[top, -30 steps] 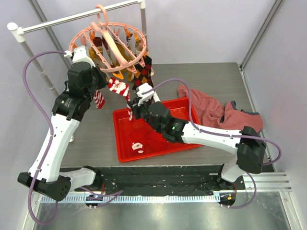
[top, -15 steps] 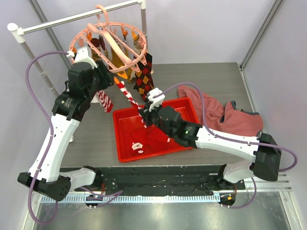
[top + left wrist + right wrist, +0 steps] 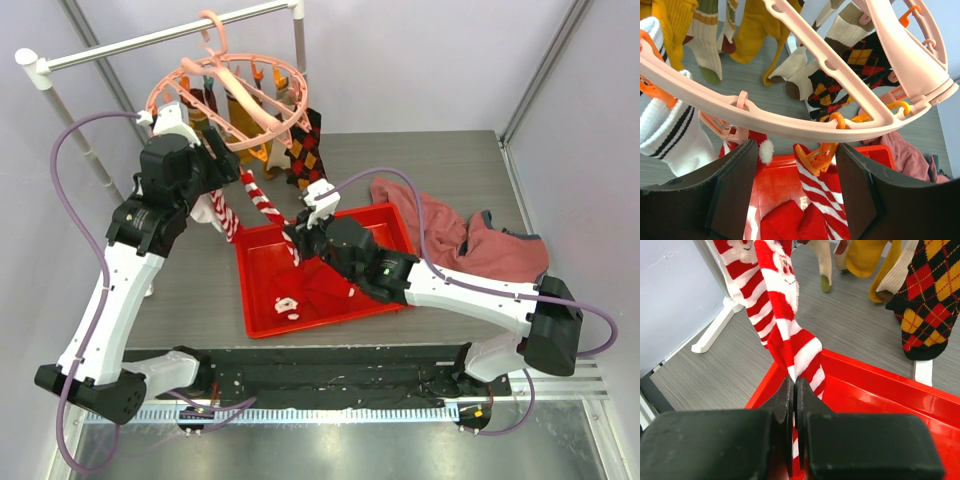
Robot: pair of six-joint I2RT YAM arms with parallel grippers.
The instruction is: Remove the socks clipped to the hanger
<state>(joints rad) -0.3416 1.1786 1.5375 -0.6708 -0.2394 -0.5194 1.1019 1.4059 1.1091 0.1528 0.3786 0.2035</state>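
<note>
– Right gripper [image 3: 794,385] is clenching the lower end of the red-and-white striped sock [image 3: 785,335], just above the red bin [image 3: 880,390].
– And the left gripper [image 3: 797,150]?
– Gaping under the hanger [image 3: 790,120], flanking the orange peg [image 3: 815,155] where that sock is hanging.
– Step?
– Freeing it, I'd judge; next is pulling it down into the bin.
– Writing?
– None readable.

you've got no readable txt, labels, brand marks or nos. in any view. nothing legible on the socks [image 3: 300,150], the hanger [image 3: 790,122] or the red bin [image 3: 865,371]. the striped sock [image 3: 782,315] carries only a face print, no lettering.
</note>
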